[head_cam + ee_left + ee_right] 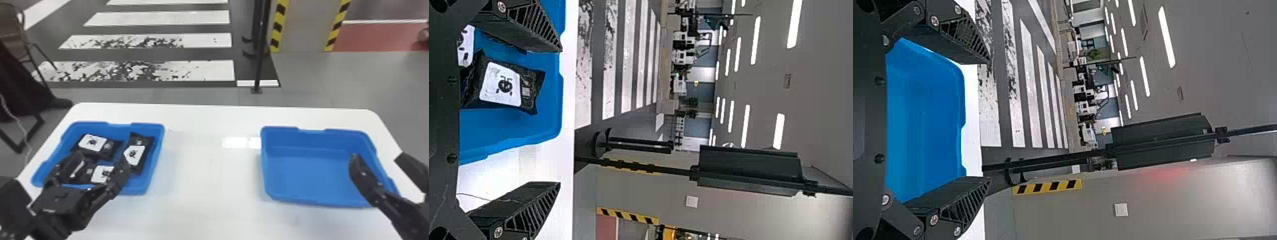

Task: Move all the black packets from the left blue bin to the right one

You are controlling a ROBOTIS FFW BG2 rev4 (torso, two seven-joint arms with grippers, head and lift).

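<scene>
the near packet (pixel 103 174) lies flat in the left bin (pixel 156 161), label up, framed between the fingers of the left end effector (pixel 100 160) in the head view. what looks like a fourth packet (pixel 77 169) is partly hidden by that end effector's left finger. beyond the same finger lies the far packet (pixel 94 143); the side packet (pixel 137 154) lies past the right finger, set lengthwise along the bin's right wall. all the packets i can make out are in this bin, so the moving is probably at its start.

the left end effector's fingers are spread, with nothing pinched, presumably so they can pass either side of a packet before closing. its place at the bin's near side suggests a reach for a packet is the step in hand. a careful descent would matter, since the packets lie close together and a finger could push one or catch two. they look soft, so a grip on the thick middle should hold better than one on a flat end.

the right bin (pixel 306 172) is well off to the right of the left end effector. the right end effector (pixel 378 157) is at that bin's right side, fingers also spread and holding nothing, perhaps waiting there to keep the left part free. both bins rest on the table (pixel 210 185), side by side, likely to keep the carry short.
</scene>
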